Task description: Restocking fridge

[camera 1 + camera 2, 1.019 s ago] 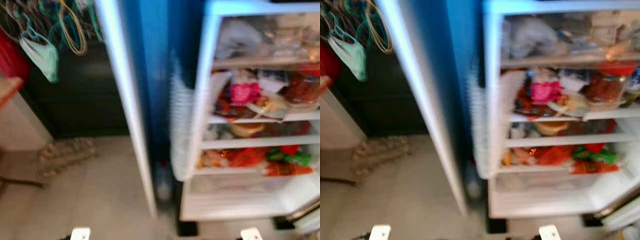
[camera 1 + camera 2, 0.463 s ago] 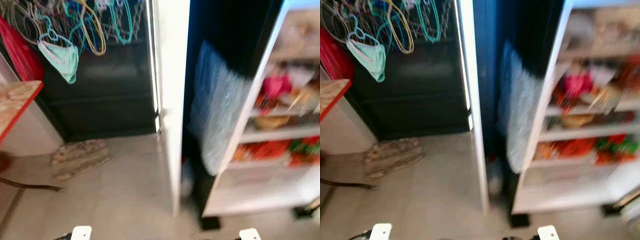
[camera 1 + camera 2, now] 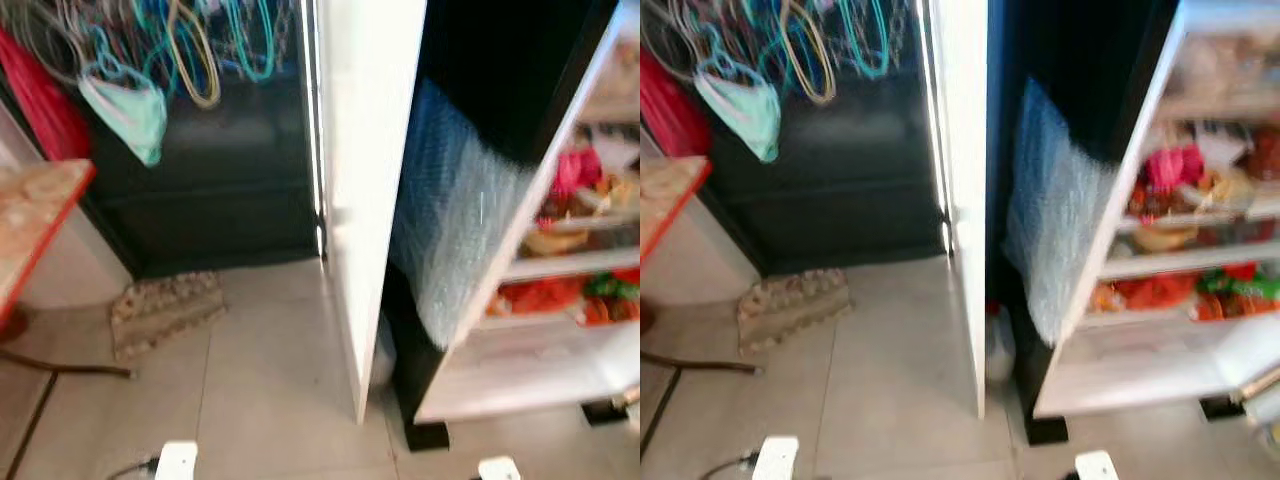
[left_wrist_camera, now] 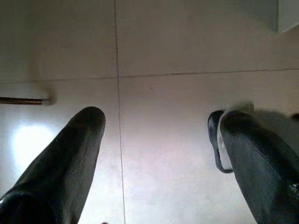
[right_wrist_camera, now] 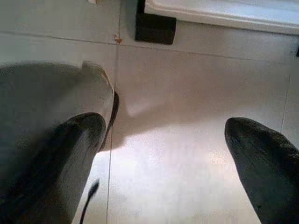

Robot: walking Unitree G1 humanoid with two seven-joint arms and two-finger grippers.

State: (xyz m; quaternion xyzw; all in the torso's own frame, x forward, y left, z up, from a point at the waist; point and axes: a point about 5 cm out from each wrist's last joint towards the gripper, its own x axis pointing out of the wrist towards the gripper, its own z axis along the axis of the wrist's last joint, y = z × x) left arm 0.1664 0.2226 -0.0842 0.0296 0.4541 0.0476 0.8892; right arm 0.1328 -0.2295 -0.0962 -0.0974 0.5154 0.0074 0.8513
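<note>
Fridge [image 3: 1140, 330] open ahead, both pincers [image 4: 156, 154] down over floor [image 5: 187, 140]

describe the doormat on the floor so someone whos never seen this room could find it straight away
Start at the tall white panel beside the open fridge, in the middle of the head views, and look toward the robot's left, to the dark cabinet hung with coloured hangers. At the cabinet's foot, on the pale floor tiles, lies the doormat. It is a flat, patterned, beige-brown cloth mat, the lone object on that stretch of floor.
</note>
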